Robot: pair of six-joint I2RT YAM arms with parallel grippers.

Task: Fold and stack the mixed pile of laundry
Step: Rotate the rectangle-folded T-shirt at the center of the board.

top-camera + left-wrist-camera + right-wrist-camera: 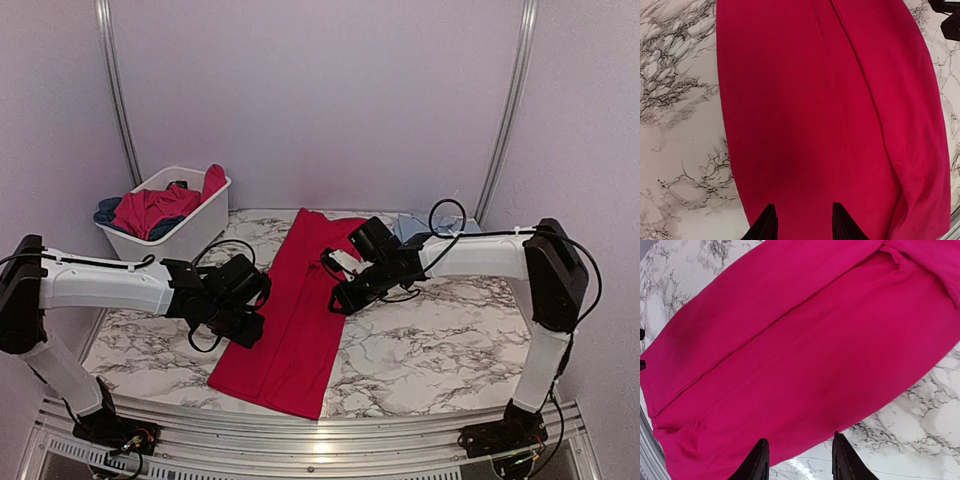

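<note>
Over the marble table [430, 350], the left pincer [802, 215] sits half-open and empty at the left edge of the long red garment [290, 330] lying flat mid-table. The right pincer [800, 450], likewise parted and empty, sits at its right edge.

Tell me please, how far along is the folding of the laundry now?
Done: one red garment lies flat on the table and seems folded lengthwise into a long strip.
In hand: the left claw and the right claw hang open above it, holding nothing.
Left: its shorter folds and the red and dark blue clothes in the basket; a light blue cloth at the back looks folded already. No stack shows.
</note>
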